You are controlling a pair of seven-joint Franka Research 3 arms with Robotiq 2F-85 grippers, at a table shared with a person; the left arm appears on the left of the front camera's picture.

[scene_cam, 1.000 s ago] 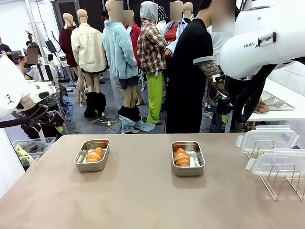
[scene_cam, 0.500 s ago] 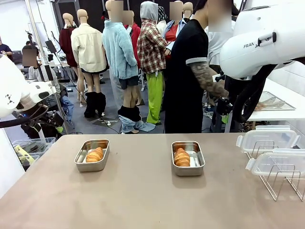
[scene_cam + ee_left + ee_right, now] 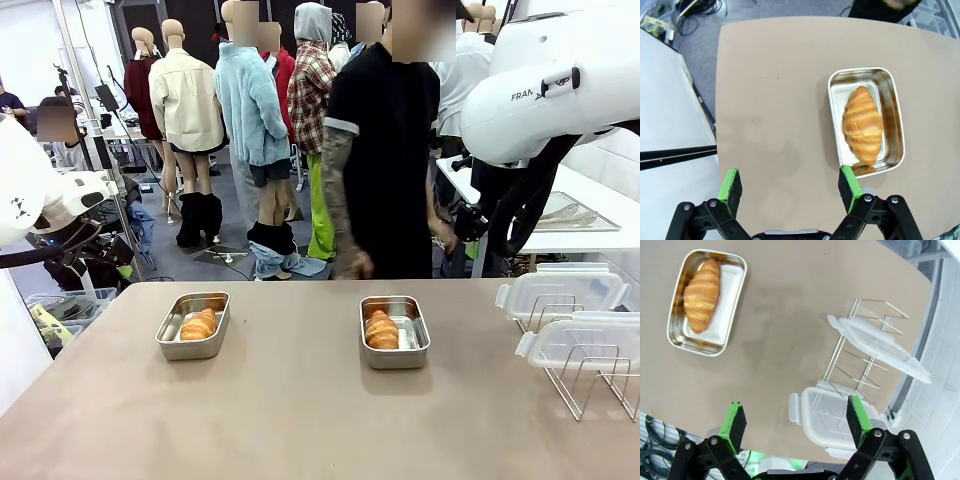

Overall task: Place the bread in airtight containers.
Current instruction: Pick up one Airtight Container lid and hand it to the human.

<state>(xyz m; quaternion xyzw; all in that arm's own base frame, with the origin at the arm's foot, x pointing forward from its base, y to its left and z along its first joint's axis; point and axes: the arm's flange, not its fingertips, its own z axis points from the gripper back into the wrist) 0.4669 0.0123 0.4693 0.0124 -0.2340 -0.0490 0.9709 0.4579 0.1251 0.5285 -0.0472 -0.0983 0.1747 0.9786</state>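
Note:
Two steel containers sit open on the brown table, each with a croissant inside. The left container (image 3: 193,325) holds one croissant (image 3: 198,324); the right container (image 3: 394,331) holds the other croissant (image 3: 381,329). High above the table, my left gripper (image 3: 790,187) stands open, with its container (image 3: 867,121) and croissant (image 3: 863,125) ahead to the right. My right gripper (image 3: 797,421) is open too, well above the table, its container (image 3: 706,301) and croissant (image 3: 702,289) at upper left. Both arms hang at the sides of the front view.
A wire rack (image 3: 586,370) at the table's right edge carries two clear plastic lids (image 3: 560,292), also seen as lids (image 3: 879,346) in the right wrist view. A person (image 3: 380,150) in black stands at the far side, one hand near the table edge.
The person in black has turned and stepped left along the far side of the table. Neither arm, container nor croissant has moved.

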